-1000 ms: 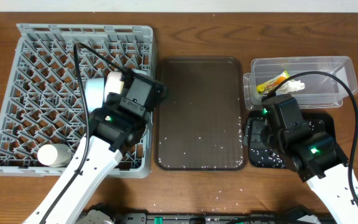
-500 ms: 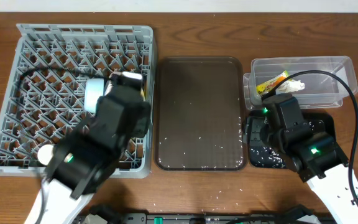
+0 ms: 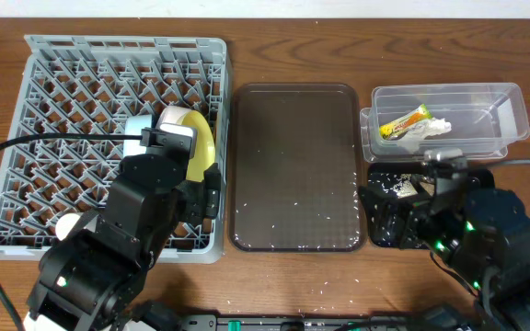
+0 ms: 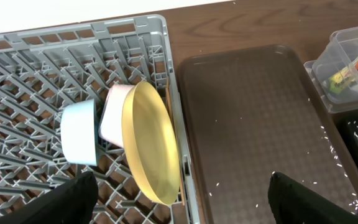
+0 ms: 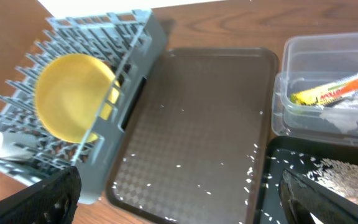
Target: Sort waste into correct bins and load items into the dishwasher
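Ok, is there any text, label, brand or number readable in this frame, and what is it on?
Yellow-green snack wrapper in the clear tub: some print along it, too blurred to read.
Grey dish rack, brown tray, pale-yellow plate: no markings visible.
Nothing else bears readable text.

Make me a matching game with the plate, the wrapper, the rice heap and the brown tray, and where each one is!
Things:
1. plate
2. wrapper
3. rice heap
4. brown tray

Places:
A. in the clear tub
B. flat on the table, between rack and tub
C. on the black tray
D. standing on edge in the rack

Pairs: 1-D, 2-A, 3-C, 4-B
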You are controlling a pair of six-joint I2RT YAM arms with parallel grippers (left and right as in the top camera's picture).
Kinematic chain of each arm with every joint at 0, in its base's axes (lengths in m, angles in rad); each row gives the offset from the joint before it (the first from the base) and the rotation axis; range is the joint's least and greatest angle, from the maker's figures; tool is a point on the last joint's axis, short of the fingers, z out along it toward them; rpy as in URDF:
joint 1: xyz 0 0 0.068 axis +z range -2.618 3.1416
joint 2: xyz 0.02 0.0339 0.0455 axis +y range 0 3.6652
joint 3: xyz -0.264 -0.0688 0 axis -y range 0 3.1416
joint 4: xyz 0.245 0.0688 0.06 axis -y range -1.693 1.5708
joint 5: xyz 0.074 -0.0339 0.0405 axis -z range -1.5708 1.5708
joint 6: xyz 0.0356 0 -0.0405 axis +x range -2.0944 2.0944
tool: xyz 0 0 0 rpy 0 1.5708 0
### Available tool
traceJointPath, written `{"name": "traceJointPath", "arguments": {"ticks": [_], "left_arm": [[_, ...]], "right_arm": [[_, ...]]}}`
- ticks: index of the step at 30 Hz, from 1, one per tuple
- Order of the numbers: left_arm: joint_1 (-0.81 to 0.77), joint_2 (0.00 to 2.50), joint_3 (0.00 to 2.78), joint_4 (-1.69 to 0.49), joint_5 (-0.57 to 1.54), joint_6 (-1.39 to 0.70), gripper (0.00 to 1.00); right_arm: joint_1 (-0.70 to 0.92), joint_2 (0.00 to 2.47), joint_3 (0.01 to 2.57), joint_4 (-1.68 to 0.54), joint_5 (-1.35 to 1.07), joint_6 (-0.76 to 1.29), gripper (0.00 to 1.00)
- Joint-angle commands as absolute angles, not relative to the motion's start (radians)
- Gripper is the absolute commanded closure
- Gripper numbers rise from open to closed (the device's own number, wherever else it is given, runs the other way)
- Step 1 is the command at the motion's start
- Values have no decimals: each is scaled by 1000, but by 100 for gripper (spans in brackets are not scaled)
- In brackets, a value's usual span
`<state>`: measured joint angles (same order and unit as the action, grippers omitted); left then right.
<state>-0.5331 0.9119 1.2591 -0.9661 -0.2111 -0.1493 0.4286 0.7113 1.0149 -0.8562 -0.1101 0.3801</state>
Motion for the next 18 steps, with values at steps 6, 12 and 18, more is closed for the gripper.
{"name": "traceJointPath", "arguments": {"ticks": [6, 12, 18], "left_arm": [[-536, 915, 1280, -968, -205, -144, 9], [-536, 916, 1280, -968, -205, -144, 6], [-536, 915, 1280, -968, -205, -144, 5]], "right_arm": [[418, 693, 1030, -928, -112, 294, 1], [415, 664, 1031, -819, -109, -30, 1], [321, 577, 936, -781, -111, -161, 1]]}}
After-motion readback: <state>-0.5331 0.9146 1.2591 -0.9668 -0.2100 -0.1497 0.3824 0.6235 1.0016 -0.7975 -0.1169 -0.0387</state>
